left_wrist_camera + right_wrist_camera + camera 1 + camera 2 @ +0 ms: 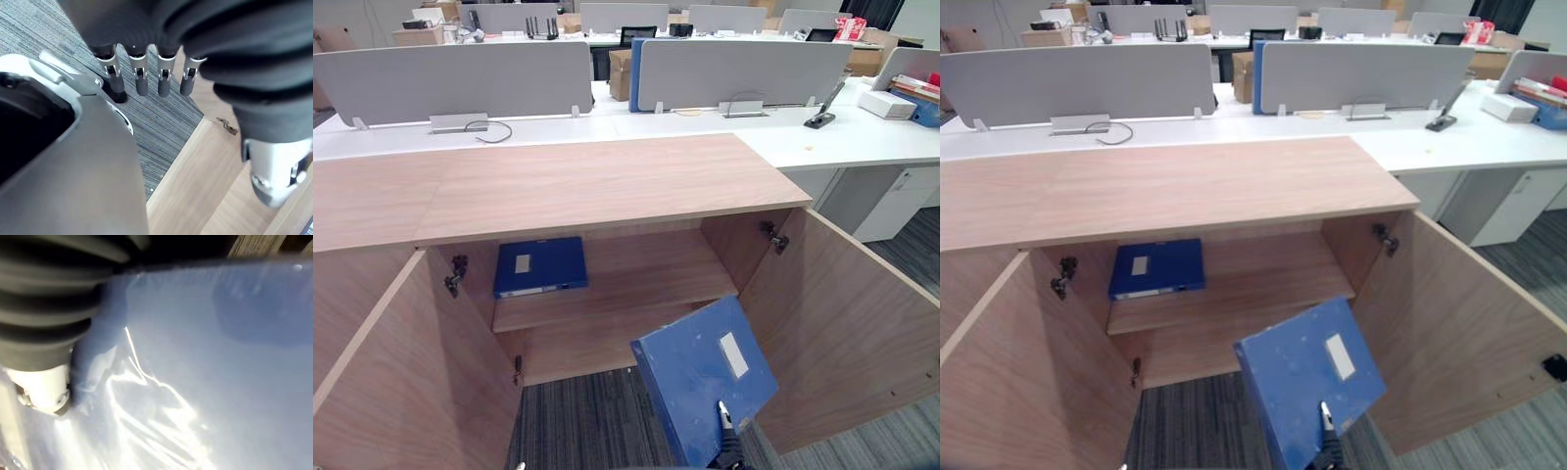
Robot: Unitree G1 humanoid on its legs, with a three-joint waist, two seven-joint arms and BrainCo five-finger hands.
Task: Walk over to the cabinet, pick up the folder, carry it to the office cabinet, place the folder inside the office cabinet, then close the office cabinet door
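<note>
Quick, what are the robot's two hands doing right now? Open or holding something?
Left hand: open, fingers straight, holding nothing.
Right hand: closed on the blue folder.

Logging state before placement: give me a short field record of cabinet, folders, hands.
cabinet: office cabinet, left door and right door both open
shelf: one blue folder lying flat, left side
held folder: blue, tilted, outside the cabinet, before the opening
right hand: fingers grip held folder's lower edge
left hand: fingers straight, empty, above carpet
</note>
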